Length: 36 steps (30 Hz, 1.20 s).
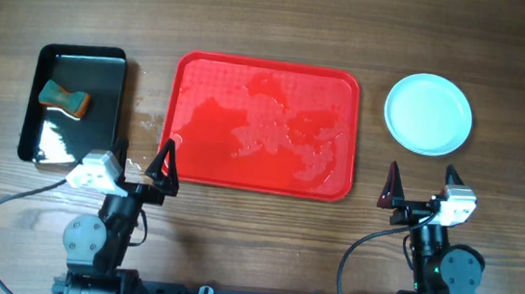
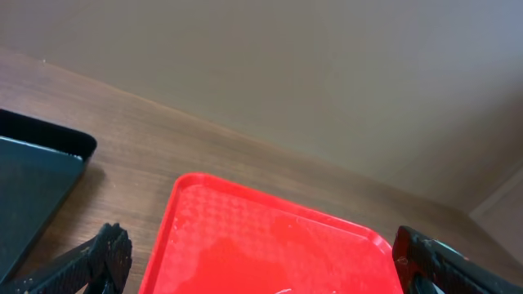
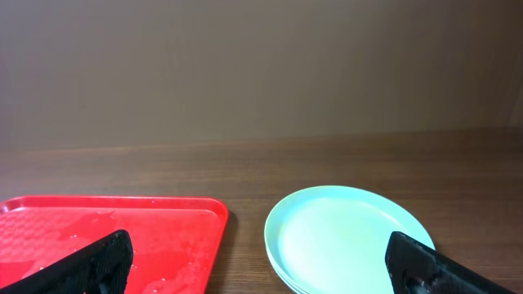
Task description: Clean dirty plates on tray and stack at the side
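- worktop (image 1: 275, 13): brown wood grain, carrying everything below.
- tray (image 1: 201, 83): red, rectangular, rounded corners, raised rim. Centre of the worktop, long side running left to right. Wet sheen and droplet patches over the middle and right of its floor.
- black tray (image 1: 106, 69): smaller, glossy, left of the red one and apart from it, long side running front to back. A few water splashes on the wood between the two.
- plates (image 1: 428, 114): round, pale mint-white, stacked on the worktop right of the tray, off it, with a narrow gap between. Layered rims visible in the right wrist view; count not readable. Top face plain and pale.
- sponge (image 1: 64, 98): orange and teal-green, lying askew in the far half of the black tray.
- left tool (image 1: 146, 155): released, jaws spread wide, gripping nothing. Sits at the near left corner of the tray, between the two trays.
- right tool (image 1: 421, 186): released, jaws spread wide, gripping nothing. Sits on the near side of the plates, apart from them, lined up with the stack.
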{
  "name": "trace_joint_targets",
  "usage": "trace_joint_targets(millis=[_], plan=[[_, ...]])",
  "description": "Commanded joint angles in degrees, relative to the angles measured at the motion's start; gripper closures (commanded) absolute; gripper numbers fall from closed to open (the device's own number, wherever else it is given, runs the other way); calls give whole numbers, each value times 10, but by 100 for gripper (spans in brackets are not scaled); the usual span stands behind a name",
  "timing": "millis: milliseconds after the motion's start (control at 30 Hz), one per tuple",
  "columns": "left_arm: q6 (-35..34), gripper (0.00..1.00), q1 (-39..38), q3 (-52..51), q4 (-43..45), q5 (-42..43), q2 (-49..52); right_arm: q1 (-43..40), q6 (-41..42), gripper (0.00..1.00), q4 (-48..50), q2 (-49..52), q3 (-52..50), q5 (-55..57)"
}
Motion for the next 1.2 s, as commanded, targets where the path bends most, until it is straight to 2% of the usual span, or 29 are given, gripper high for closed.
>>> trace_joint_targets(millis=[0, 200, 333, 500, 900, 1167], plan=[[28, 0, -3, -27, 28, -10, -15, -3, -11, 0, 1, -7, -1, 8], [72, 0, -3, -27, 23, -16, -21, -3, -11, 0, 1, -7, -1, 8], [112, 0, -3, -27, -63, -19, -49, -3, -11, 0, 1, -7, -1, 8], [159, 0, -4, -27, -59, -23, -62, -3, -11, 0, 1, -7, -1, 8], [164, 0, -4, -27, -61, -31, -62, -3, -12, 0, 1, -7, -1, 8], [265, 0, -3, -27, -60, -14, -62, -3, -11, 0, 1, -7, -1, 8]])
